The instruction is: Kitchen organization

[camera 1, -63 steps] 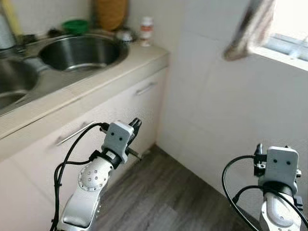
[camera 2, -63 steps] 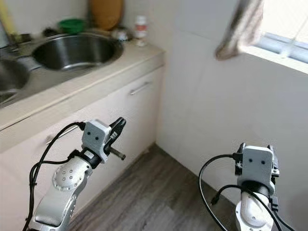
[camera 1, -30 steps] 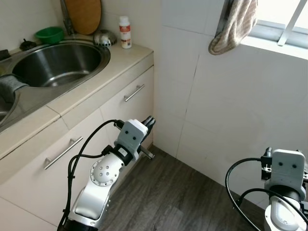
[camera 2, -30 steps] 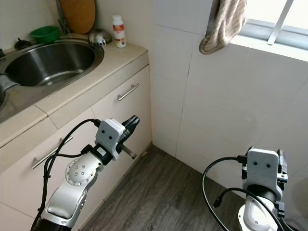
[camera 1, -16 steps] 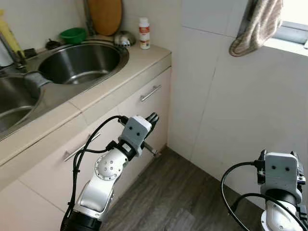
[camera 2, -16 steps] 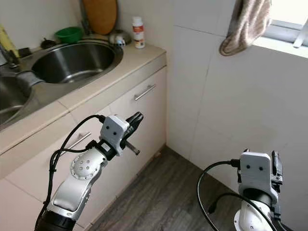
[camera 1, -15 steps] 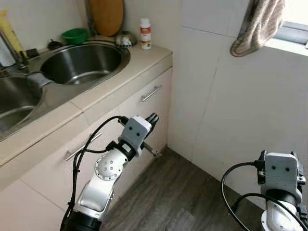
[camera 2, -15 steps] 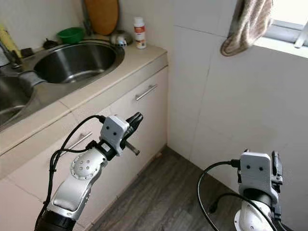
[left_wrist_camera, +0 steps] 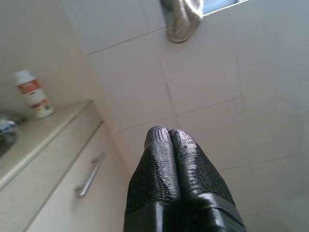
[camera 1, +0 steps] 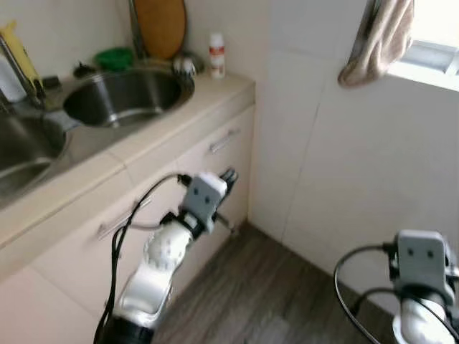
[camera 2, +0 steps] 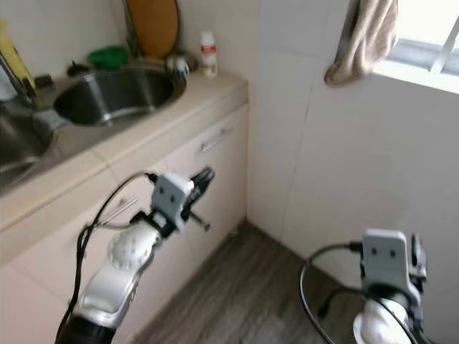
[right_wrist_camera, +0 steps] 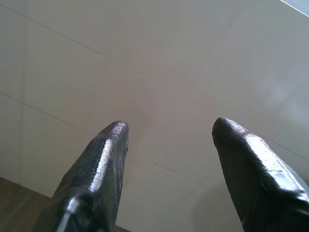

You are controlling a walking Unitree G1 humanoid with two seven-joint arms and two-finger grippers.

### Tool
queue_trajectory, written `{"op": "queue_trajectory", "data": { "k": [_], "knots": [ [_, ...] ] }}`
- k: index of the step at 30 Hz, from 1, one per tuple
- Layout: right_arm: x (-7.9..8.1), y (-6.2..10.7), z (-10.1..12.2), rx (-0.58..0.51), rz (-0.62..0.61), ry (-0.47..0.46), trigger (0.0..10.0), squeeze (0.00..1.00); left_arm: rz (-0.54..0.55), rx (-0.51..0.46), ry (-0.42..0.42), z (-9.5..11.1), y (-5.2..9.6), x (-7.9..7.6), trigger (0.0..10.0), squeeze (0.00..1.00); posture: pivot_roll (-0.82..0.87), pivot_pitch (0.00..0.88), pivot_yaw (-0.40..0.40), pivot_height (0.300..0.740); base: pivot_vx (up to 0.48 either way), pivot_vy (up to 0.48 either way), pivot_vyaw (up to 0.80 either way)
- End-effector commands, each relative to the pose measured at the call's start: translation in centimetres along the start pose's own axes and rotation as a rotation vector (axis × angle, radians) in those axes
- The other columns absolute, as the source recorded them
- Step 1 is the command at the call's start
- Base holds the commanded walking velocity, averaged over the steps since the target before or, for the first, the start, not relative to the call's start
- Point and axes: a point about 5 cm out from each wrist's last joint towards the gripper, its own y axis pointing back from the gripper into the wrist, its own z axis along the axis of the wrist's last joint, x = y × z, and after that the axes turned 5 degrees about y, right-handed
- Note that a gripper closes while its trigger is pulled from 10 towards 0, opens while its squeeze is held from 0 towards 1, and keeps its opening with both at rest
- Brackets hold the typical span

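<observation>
Our left gripper (left_wrist_camera: 164, 135) has its two black fingers pressed tight together with nothing between them, and our right gripper (right_wrist_camera: 169, 130) has its fingers spread wide apart, also with nothing in them. The head pictures are a bit blurry, so small things are hard to make out. We cannot see the right gripper's fingers from the head, since the grey wrist block (camera 1: 422, 259) covers them. A second sink (camera 1: 25, 147) on our left is cut off by the edge of the picture, and a yellow thing (camera 1: 20, 57) behind it is too fuzzy to name. We see a long counter (camera 1: 150, 140) with a round metal sink (camera 1: 129, 93) set in it. Behind the sink a brown board (camera 1: 159, 27) leans on the wall, with a green bowl (camera 1: 115, 57) beside it. A small white bottle (camera 1: 216, 54) with a red label stands at the far end of the counter, near the corner. Under the counter are pale cupboard doors with metal bar handles (camera 1: 224, 141). A beige cloth (camera 1: 379, 41) hangs down at the window edge above a white tiled wall (camera 2: 344, 165). The floor (camera 1: 265, 287) is grey wood. Our left arm (camera 1: 161, 261) reaches up and forward in front of the cupboard doors, near them but not touching, its gripper pointing towards the corner. Our right arm is held low by the tiled wall, its gripper facing the tiles.
</observation>
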Motion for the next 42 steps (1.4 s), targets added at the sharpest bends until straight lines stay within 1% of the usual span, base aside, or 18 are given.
{"op": "queue_trajectory", "data": {
  "k": [1, 4, 6, 7, 11, 16, 18, 19, 21, 22, 25, 28, 29, 34, 40, 42],
  "knots": [
    [0.0, 0.0, -0.2, 0.015, -0.001, -0.011, 10.0, 0.00, -0.003, 0.032, 0.037, -0.3, -0.1, 0.2, 10.0, 0.00, -0.02, 0.000, 0.010, 0.740, 0.000, 0.000, -0.80],
    [0.1, 0.0, -0.1, 0.014, 0.001, -0.009, 10.0, 0.00, -0.024, 0.061, 0.087, -0.5, -0.2, 0.0, 10.0, 0.00, -0.02, 0.000, 0.014, 0.740, 0.000, 0.406, -0.80],
    [0.1, 0.0, -0.1, 0.012, 0.002, -0.009, 10.0, 0.00, -0.026, 0.056, 0.091, -0.5, -0.2, 0.0, 10.0, 0.00, -0.02, 0.000, 0.014, 0.740, 0.000, 0.476, -0.40],
    [0.1, 0.0, -0.1, 0.011, 0.003, -0.012, 10.0, 0.00, -0.028, 0.029, 0.070, -0.2, -0.2, -0.1, 10.0, 0.00, -0.02, 0.000, 0.014, 0.740, 0.000, 0.476, 0.00],
    [0.1, 0.0, -0.1, 0.009, 0.003, -0.013, 10.0, 0.00, -0.029, 0.013, 0.047, 0.1, -0.1, 0.0, 10.0, 0.00, -0.02, 0.000, 0.015, 0.740, 0.000, 0.420, 0.00],
    [0.2, -0.1, 0.3, -0.017, 0.018, -0.001, 10.0, 0.00, -0.024, 0.012, 0.042, 0.1, -0.2, 0.1, 10.0, 0.00, -0.02, 0.000, 0.009, 0.740, 0.000, 0.000, -0.80],
    [0.3, -0.2, 0.5, -0.025, 0.023, 0.007, 10.0, 0.00, -0.023, 0.020, 0.045, 0.0, -0.1, 0.1, 10.0, 0.00, -0.02, 0.000, 0.008, 0.740, 0.000, 0.000, -0.80],
    [0.3, -0.2, 0.5, -0.032, 0.026, 0.020, 10.0, 0.00, -0.029, 0.036, 0.031, -0.1, -0.1, 0.1, 10.0, 0.00, -0.02, 0.000, 0.006, 0.740, 0.000, 0.000, -0.80],
    [0.3, -0.2, 0.6, -0.037, 0.026, 0.030, 10.0, 0.00, -0.035, 0.037, 0.042, -0.1, 0.0, 0.1, 10.0, 0.00, -0.02, 0.000, 0.006, 0.740, 0.000, 0.000, -0.80],
    [0.3, -0.2, 0.6, -0.040, 0.025, 0.038, 10.0, 0.00, -0.040, 0.042, 0.056, -0.2, 0.0, 0.1, 10.0, 0.00, -0.02, 0.000, 0.006, 0.740, 0.244, -0.304, -0.80],
    [0.2, -0.2, 0.6, -0.046, 0.020, 0.051, 10.0, 0.00, -0.057, 0.032, 0.032, -0.1, 0.0, 0.1, 10.0, 0.00, -0.02, 0.000, 0.006, 0.740, 0.000, -0.431, -0.80],
    [0.1, -0.2, 0.7, -0.046, 0.018, 0.055, 10.0, 0.00, -0.048, 0.027, 0.039, 0.0, 0.0, 0.1, 10.0, 0.00, -0.02, 0.000, 0.010, 0.740, 0.000, -0.452, -0.80],
    [0.1, -0.2, 0.7, -0.046, 0.017, 0.056, 10.0, 0.00, -0.038, 0.025, 0.054, 0.0, 0.0, 0.1, 10.0, 0.00, -0.02, 0.000, 0.010, 0.740, 0.000, 0.000, -0.80],
    [0.1, -0.2, 0.6, -0.047, 0.019, 0.061, 10.0, 0.00, -0.028, 0.026, 0.061, 0.0, 0.0, 0.3, 10.0, 0.00, -0.02, 0.000, 0.010, 0.740, 0.000, 0.000, -0.80],
    [0.3, -0.3, 0.7, -0.055, 0.024, 0.068, 10.0, 0.00, -0.036, 0.026, 0.053, 0.1, -0.1, 0.4, 10.0, 0.00, -0.02, 0.000, 0.010, 0.740, 0.000, 0.000, -0.50],
    [0.3, -0.4, 0.8, -0.058, 0.022, 0.077, 10.0, 0.00, -0.036, 0.026, 0.052, 0.1, -0.1, 0.4, 10.0, 0.00, -0.02, 0.000, 0.010, 0.740, 0.000, 0.000, 0.00]
  ]
}}
